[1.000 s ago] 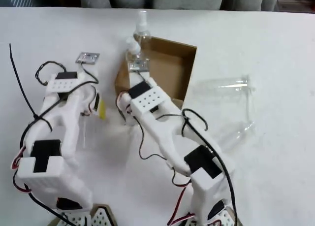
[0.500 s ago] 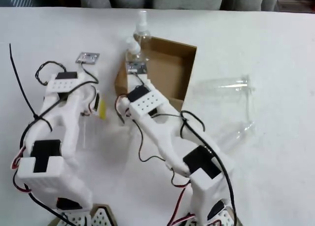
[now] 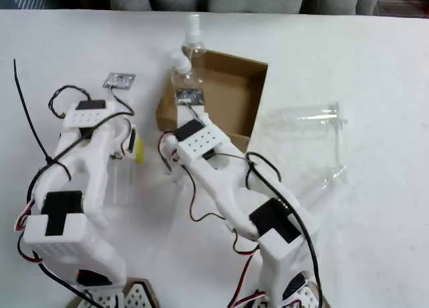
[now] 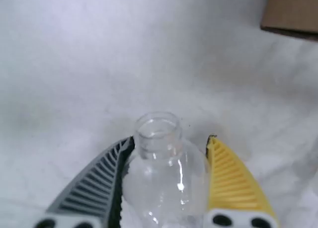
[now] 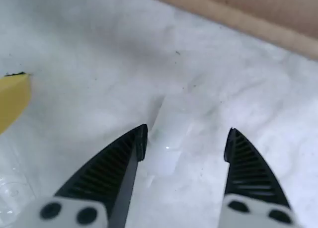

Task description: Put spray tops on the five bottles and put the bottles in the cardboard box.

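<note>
Capping step is in hand. An uncapped bottle (image 4: 159, 161) is clamped between the fingers of the left gripper (image 4: 170, 140), its open neck pointing out past the tips. The right gripper (image 5: 186, 132) is held spread. What looks like a spray top (image 5: 166, 151) lies on the table (image 5: 74, 49) between its tips, with the cardboard box (image 5: 238, 14) just beyond. Next, the top must be pinched, lifted and aligned with the neck.

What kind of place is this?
Probably a robot lab bench: a cabled left arm and right arm sit on a white table, near a cardboard box and clear spray bottles.
</note>
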